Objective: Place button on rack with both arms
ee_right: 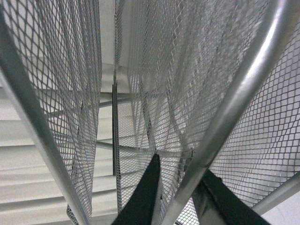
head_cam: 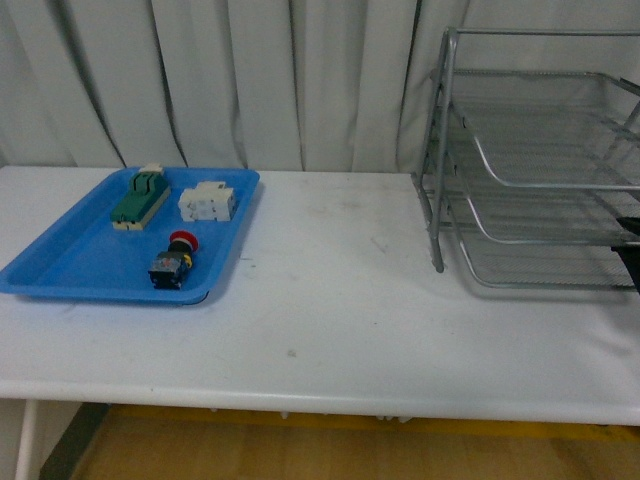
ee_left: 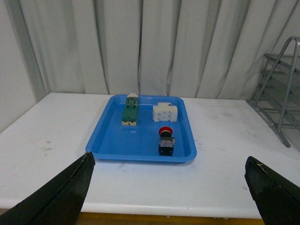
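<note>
The button (head_cam: 173, 262), with a red cap and a dark body, lies in the near part of a blue tray (head_cam: 80, 255) on the left of the table. In the left wrist view the button (ee_left: 166, 140) is ahead of my left gripper (ee_left: 169, 160). That gripper is open wide, well short of the tray, with nothing between its fingers. The silver wire-mesh rack (head_cam: 437, 180) stands at the right. My right gripper (ee_right: 180, 166) is closing on a tube of the rack (ee_right: 234, 108). In the front view only a dark bit of the gripper (head_cam: 633, 262) shows, at the right edge.
A green-and-cream switch (head_cam: 139, 197) and a white block (head_cam: 208, 203) lie in the far part of the tray. White curtains hang behind the white table (head_cam: 330, 300). Its front edge is close to the left gripper.
</note>
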`<state>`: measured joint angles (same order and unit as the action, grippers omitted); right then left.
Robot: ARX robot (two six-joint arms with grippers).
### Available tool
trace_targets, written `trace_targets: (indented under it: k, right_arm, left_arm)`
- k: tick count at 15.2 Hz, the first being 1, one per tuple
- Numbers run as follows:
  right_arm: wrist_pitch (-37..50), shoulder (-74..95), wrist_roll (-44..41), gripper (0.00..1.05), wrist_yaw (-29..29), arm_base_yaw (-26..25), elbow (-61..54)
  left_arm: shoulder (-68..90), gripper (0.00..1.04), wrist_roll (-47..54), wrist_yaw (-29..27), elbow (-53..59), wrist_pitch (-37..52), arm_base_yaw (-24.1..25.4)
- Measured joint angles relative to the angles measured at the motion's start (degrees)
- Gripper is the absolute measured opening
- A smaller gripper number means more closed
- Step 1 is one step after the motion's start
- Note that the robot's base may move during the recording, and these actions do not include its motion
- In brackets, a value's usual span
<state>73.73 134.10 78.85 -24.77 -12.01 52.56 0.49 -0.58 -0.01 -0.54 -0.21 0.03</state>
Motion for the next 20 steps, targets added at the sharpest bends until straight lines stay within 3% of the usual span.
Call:
trace_targets:
  k: [2, 3, 10, 20]
  right_arm:
    - [0.2, 0.9, 0.6, 0.06, 0.5, -0.2, 0.2]
    - [0.2, 0.9, 2.4, 0.05, 0.5, -0.4, 0.2]
    - [1.5, 1.3, 3.4, 0.05, -0.2, -1.7, -2.6]
    - [3.6, -5.2, 0.5, 0.04, -4.9, -6.1, -20.2]
  left_arm:
    - [0.0, 0.98, 0.0, 0.0, 0.0, 0.0, 0.0]
    - [0.0, 0.98, 0.0, 0.0, 0.0, 0.0, 0.0]
    - [0.0, 0.98, 0.0, 0.0, 0.0, 0.0, 0.0]
    - [0.0, 0.98, 0.0, 0.0, 0.0, 0.0, 0.0]
